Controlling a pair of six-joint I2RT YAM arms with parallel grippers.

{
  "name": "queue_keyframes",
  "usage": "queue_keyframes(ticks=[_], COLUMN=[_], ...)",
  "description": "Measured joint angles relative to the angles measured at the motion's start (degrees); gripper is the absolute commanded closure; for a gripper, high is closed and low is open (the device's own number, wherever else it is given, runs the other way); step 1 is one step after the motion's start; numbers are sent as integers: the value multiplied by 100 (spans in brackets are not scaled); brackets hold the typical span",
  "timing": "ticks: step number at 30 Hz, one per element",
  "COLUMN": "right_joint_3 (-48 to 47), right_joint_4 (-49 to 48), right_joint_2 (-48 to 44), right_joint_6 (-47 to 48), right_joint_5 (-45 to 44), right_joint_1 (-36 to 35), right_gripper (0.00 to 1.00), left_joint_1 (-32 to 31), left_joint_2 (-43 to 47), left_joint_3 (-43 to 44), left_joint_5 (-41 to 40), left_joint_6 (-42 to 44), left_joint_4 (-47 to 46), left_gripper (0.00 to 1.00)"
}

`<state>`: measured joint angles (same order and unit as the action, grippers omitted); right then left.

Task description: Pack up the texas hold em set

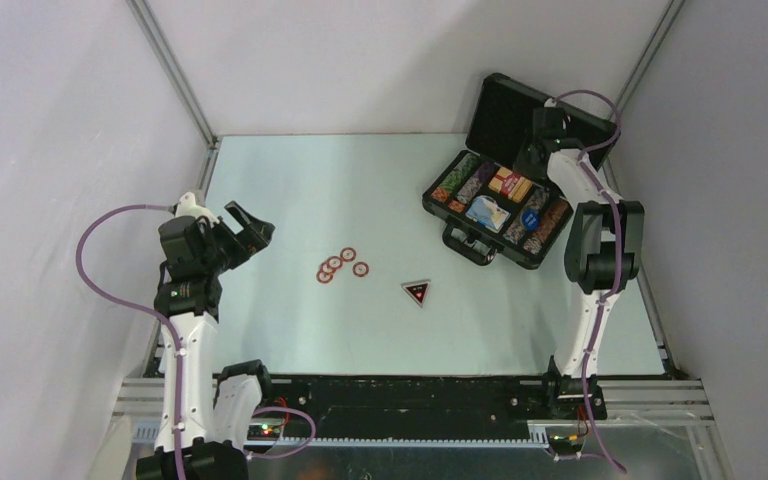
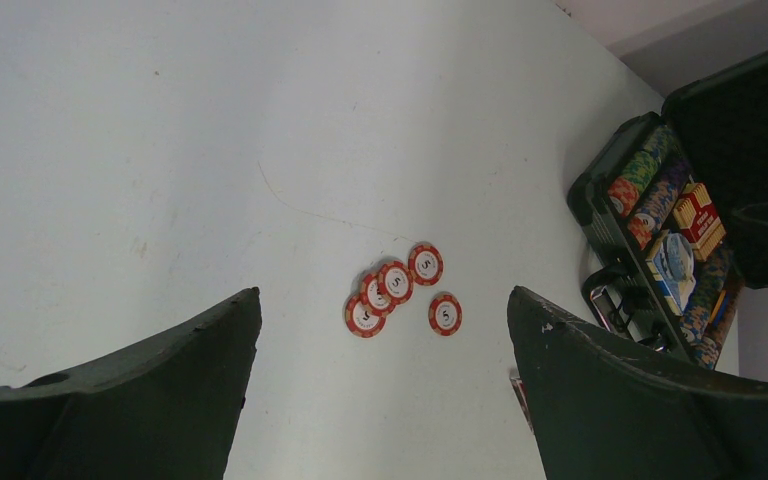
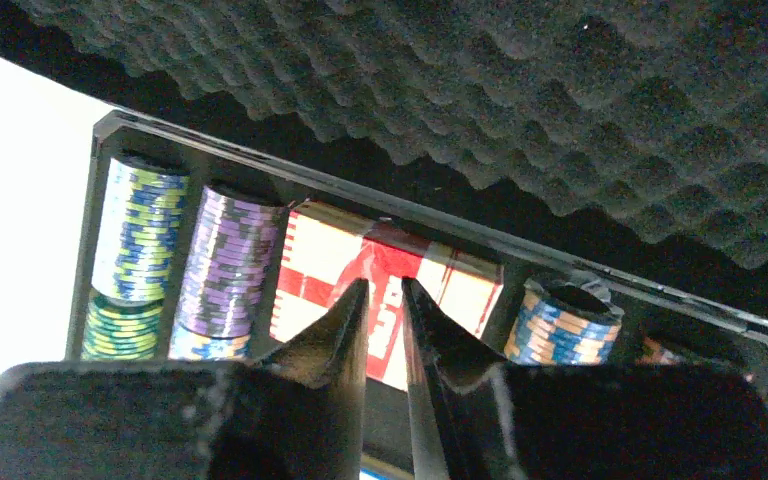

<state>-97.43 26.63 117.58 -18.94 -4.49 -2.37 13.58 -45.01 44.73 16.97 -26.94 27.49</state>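
Observation:
The black case (image 1: 446, 222) lies open at the back right, its foam-lined lid (image 1: 505, 108) upright. It holds multicoloured chip rows (image 3: 228, 262) and a red-white card box (image 3: 312, 268). My right gripper (image 3: 385, 287) hangs just above the card box, its jaws a narrow slit apart with nothing between them. Several red-white round chips (image 1: 340, 265) lie loose mid-table, some overlapping. A black triangular marker (image 1: 417, 291) lies to their right. My left gripper (image 1: 250, 228) hovers left of the chips (image 2: 397, 290), wide open and empty.
A blue-white packet (image 1: 487, 212) and a blue disc (image 1: 531, 220) sit in the case's middle section. The case handle (image 1: 468, 245) faces the table centre. White walls and metal frame rails (image 1: 175, 70) enclose the table on three sides.

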Motion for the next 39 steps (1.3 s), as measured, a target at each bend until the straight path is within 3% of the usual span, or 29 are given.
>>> queue_keyframes(ticks=[11,23,39], right_joint_3=[-1086,-1126,-1447], right_joint_4=[282,354,831], right_joint_2=[859,1014,1187], right_joint_6=[-562,-579,-232], right_joint_5=[-275,-409,197], right_joint_1=[31,22,111], right_gripper=[76,76,76], left_joint_1=[4,11,24], left_joint_2=[0,0,0], left_joint_3=[0,0,0], left_joint_5=[2,2,2], left_joint_6=[0,0,0], left_joint_4=[2,2,2], left_gripper=[3,3,3])
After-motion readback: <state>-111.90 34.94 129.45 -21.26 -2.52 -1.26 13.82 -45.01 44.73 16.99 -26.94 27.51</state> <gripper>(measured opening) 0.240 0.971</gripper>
